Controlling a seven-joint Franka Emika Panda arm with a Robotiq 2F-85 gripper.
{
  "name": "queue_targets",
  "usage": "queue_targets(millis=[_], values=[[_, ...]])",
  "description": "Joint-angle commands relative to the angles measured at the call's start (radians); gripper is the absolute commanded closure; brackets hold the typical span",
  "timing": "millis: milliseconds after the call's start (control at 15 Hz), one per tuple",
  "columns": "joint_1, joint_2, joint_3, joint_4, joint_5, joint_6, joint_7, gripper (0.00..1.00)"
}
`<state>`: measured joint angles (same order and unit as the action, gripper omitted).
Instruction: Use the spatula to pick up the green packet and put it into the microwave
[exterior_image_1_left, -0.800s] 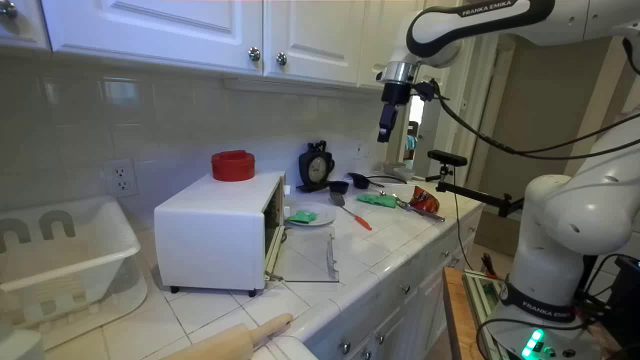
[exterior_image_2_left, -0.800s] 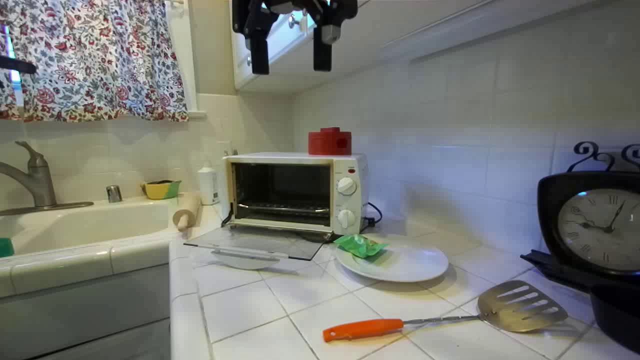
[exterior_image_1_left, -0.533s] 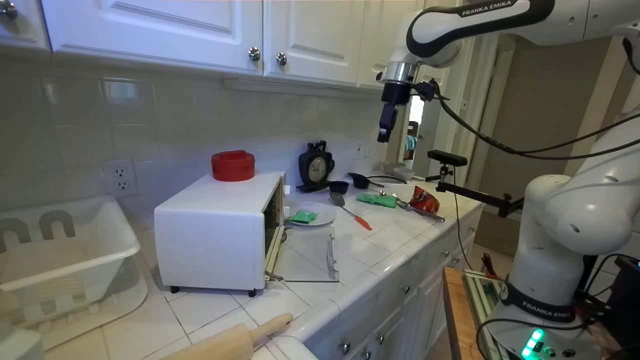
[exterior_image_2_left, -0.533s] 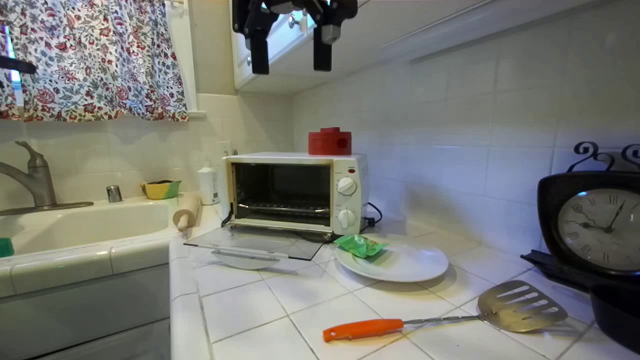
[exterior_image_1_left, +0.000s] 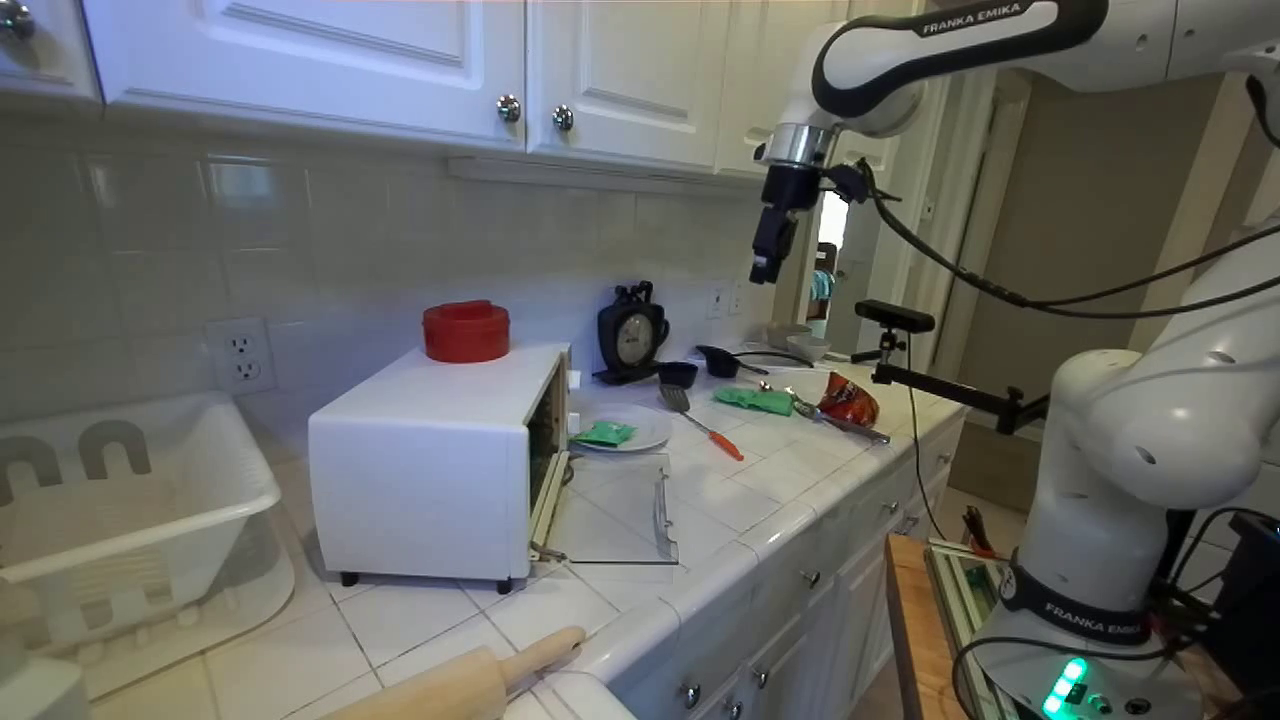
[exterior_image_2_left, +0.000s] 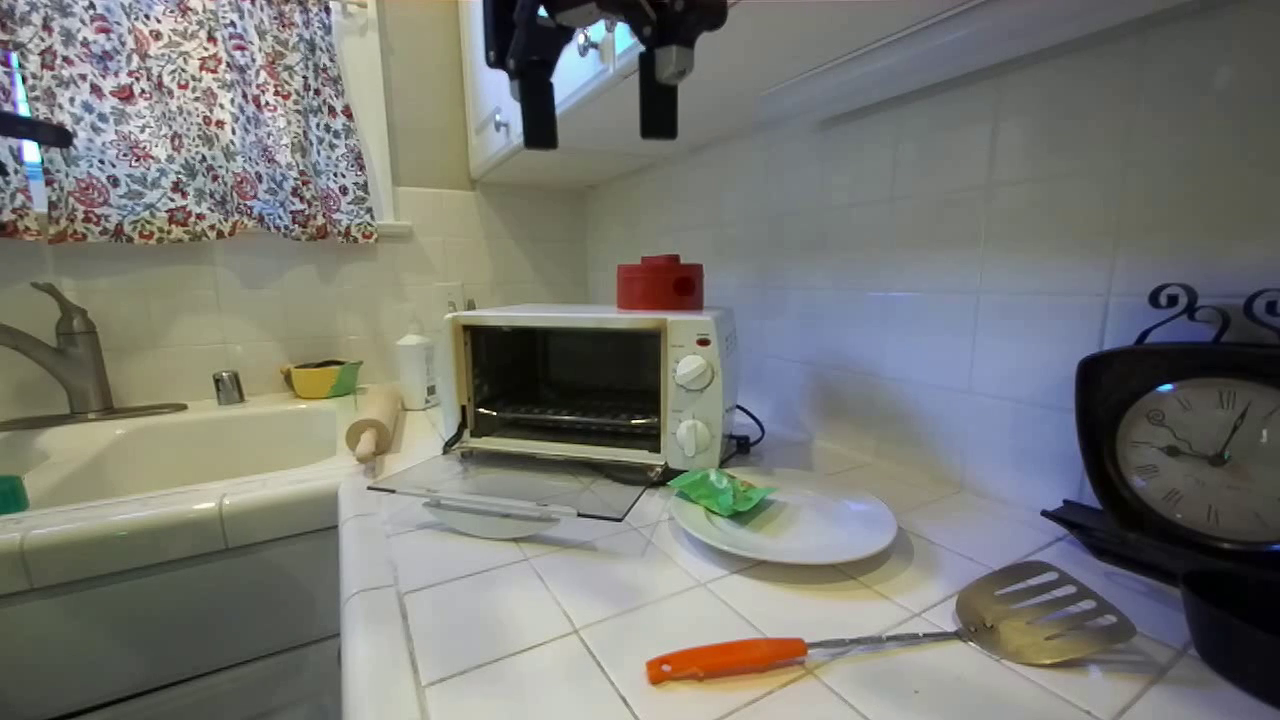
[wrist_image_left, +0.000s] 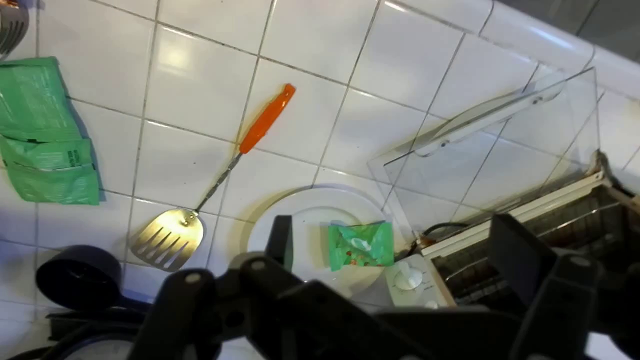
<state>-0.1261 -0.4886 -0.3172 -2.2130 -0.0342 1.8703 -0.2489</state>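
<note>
In an exterior view, the jaws hang at upper right, above the counter (exterior_image_1_left: 725, 495); their gap I can't judge. In an exterior view, top centre, they stand spread and empty; the toaster oven (exterior_image_2_left: 690, 405) has its glass door (exterior_image_2_left: 540, 478) lowered, presumably for loading. In the wrist view, the green packet (wrist_image_left: 361, 245) sits on a white plate (wrist_image_left: 307, 225) just below centre, likely staged near that door; the slotted spatula (wrist_image_left: 219, 182) lies left of centre, perhaps for easy grasping.

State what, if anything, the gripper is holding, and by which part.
Nothing is held: the gripper is open, and the spatula lies on the counter.
</note>
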Motion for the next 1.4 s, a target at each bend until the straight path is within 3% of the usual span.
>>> queue_targets(millis=[0,333,733,1000,1133,1200,1333], values=[[-0.071,0.023,0.021,-0.058,0.008,0.126,0.138,0.0],[-0.159,0.091,0.02,-0.153,0.003,0.242,0.328,0.0],[-0.185,0.253,0.044,-0.239,0.049,0.424,0.592,0.0],[-0.173,0.389,0.076,-0.275,0.039,0.641,0.698,0.0],[-0.167,0.443,0.076,-0.283,0.037,0.731,0.686,0.0],[-0.169,0.396,0.074,-0.282,0.023,0.662,0.676,0.0],[-0.164,0.44,0.07,-0.283,0.023,0.713,0.676,0.0]])
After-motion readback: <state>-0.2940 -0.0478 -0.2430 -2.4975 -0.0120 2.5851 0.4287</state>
